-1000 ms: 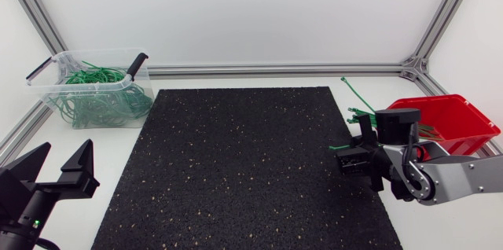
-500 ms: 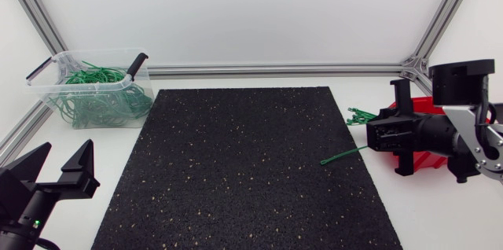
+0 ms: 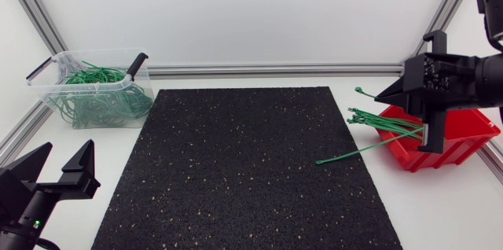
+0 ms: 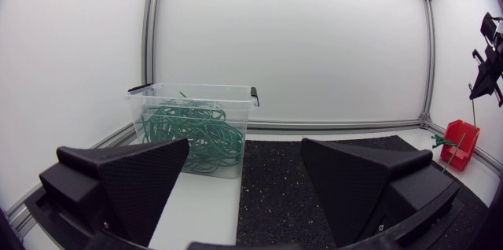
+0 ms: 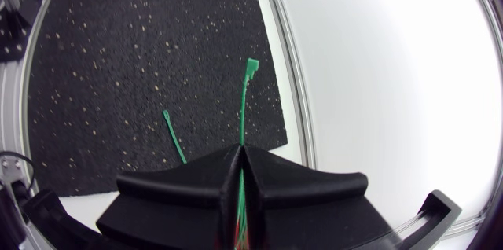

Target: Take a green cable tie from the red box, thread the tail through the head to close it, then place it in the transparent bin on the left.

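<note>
My right gripper (image 3: pixel 428 134) hangs above the red box (image 3: pixel 460 140) at the table's right edge, shut on a single green cable tie (image 3: pixel 376 124). The other ties fan out leftward from the red box over the mat's right edge; the longest one (image 3: pixel 346 154) reaches lowest. In the right wrist view one tie (image 5: pixel 245 101) runs out ahead from between the shut fingers (image 5: pixel 204 183), head end foremost, and a second tail (image 5: pixel 174 136) shows beside it. My left gripper (image 3: pixel 59 173) rests open and empty at the front left. The transparent bin (image 3: pixel 47 73) at the back left holds several closed green ties.
A black speckled mat (image 3: pixel 244 163) covers the middle of the table. Aluminium frame rails (image 3: pixel 275 69) run along the back and sides. In the left wrist view the transparent bin (image 4: pixel 192 97) stands ahead of the open fingers (image 4: pixel 149 179), and the red box (image 4: pixel 461 141) far off beside them.
My right arm has risen and swung right, from low at the mat's edge to above the red box, pulling one cable tie up with it. The left arm has not moved.
</note>
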### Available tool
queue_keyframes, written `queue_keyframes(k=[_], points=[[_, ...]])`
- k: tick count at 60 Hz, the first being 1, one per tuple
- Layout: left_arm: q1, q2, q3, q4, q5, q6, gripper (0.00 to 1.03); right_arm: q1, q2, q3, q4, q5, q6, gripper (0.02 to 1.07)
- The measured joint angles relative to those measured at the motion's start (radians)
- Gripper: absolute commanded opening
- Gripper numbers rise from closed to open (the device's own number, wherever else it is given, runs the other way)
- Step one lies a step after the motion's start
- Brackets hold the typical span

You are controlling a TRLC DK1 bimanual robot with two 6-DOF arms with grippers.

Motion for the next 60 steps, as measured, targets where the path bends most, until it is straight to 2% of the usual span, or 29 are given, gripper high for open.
queue_keyframes(k=[18,29,39,60], points=[[-0.002,0.000,0.000,0.000,0.000,0.000,1.00,0.044,0.168,0.327,-0.313,-0.216,0.256,0.08],[-0.042,0.000,0.000,0.000,0.002,0.000,1.00,0.057,0.315,0.444,-0.459,-0.351,0.354,0.08],[-0.080,0.027,0.014,-0.018,0.008,-0.016,1.00,0.077,0.391,0.447,-0.486,-0.446,0.404,0.08],[-0.224,0.316,0.158,-0.001,0.044,-0.117,1.00,0.159,0.472,0.417,-0.519,-0.576,0.492,0.08]])
